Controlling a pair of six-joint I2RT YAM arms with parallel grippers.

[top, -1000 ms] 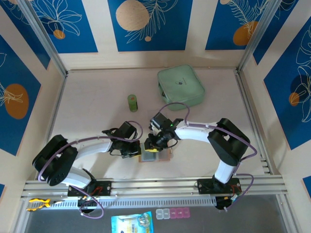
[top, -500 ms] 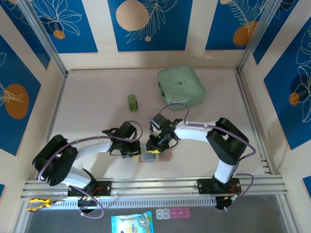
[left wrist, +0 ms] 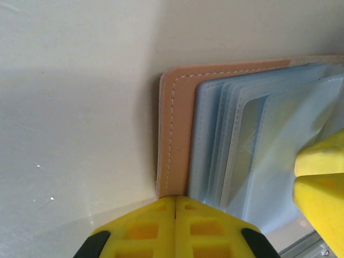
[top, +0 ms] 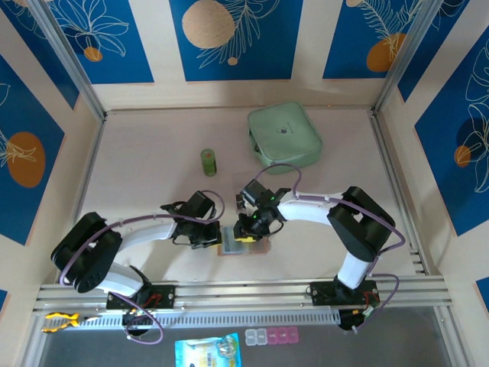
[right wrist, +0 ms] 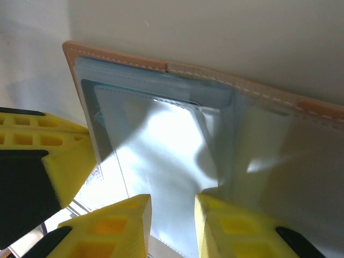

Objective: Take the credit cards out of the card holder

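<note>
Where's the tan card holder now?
Top view: the card holder lies near the table's front edge, under the right pincer, left pincer at its left edge.

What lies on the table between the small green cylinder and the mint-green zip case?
Nothing. In the top external view the stretch of table between the green cylinder and the zip case is bare.

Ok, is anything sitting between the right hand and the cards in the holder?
Nothing loose. The right hand hangs, fingers apart, right over the open card holder. Only its own clear sleeves cover whatever is inside, and glare hides the cards. The left hand, shut, sits at the holder's leather edge, off to the side.
</note>
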